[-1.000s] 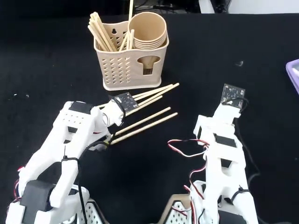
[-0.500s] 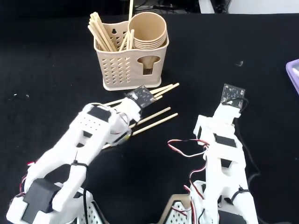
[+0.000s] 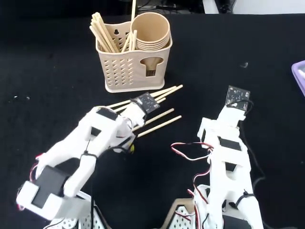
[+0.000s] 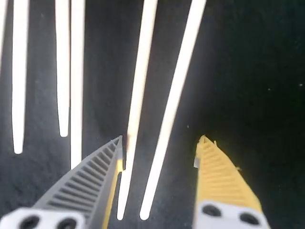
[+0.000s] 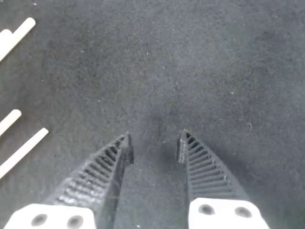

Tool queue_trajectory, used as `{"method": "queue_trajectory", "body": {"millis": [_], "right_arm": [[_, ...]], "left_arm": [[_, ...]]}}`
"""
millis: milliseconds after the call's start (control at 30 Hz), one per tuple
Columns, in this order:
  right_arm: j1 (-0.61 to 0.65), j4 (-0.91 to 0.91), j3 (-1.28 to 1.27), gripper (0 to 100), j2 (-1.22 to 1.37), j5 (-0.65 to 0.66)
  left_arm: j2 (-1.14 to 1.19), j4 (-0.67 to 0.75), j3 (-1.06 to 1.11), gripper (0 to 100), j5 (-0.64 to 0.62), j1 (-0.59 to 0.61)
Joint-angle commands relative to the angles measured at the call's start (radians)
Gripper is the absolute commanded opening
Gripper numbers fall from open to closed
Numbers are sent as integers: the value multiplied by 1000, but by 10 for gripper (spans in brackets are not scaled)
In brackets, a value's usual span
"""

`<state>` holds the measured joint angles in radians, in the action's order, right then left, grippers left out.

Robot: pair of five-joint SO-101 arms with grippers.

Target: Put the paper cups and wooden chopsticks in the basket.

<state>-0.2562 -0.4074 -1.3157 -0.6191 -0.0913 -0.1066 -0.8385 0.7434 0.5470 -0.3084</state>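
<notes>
- Beige perforated plastic basket [image 3: 128, 71] holds the stacked brown paper cups [image 3: 150, 28] and several sticks.
- Loose pale wooden chopsticks [image 3: 162, 125] lie on the black cloth [image 3: 248, 38] just in front of it.
- Left gripper [image 4: 161, 139], fingers spread, straddles two of them.
- Right gripper [image 5: 155, 136] hovers over the cloth, fingers spread.

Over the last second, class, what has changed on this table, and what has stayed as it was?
The left arm swung forward and to the right, bringing the left claw over two of the loose chopsticks. The claw is open and grips nothing. The right arm, the basket, the paper cups and all the chopsticks kept their places.
</notes>
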Motion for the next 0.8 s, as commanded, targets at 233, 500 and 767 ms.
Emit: {"method": "queue_trajectory", "body": {"millis": [233,500,767], "right_arm": [[15,25,48,159,-25,-3],[15,25,50,159,-25,-3],[15,25,51,159,-25,-3]], "left_arm": [[117,3,-166,245,8,8],[74,2,-166,245,8,8],[137,18,-223,245,9,64]]}}
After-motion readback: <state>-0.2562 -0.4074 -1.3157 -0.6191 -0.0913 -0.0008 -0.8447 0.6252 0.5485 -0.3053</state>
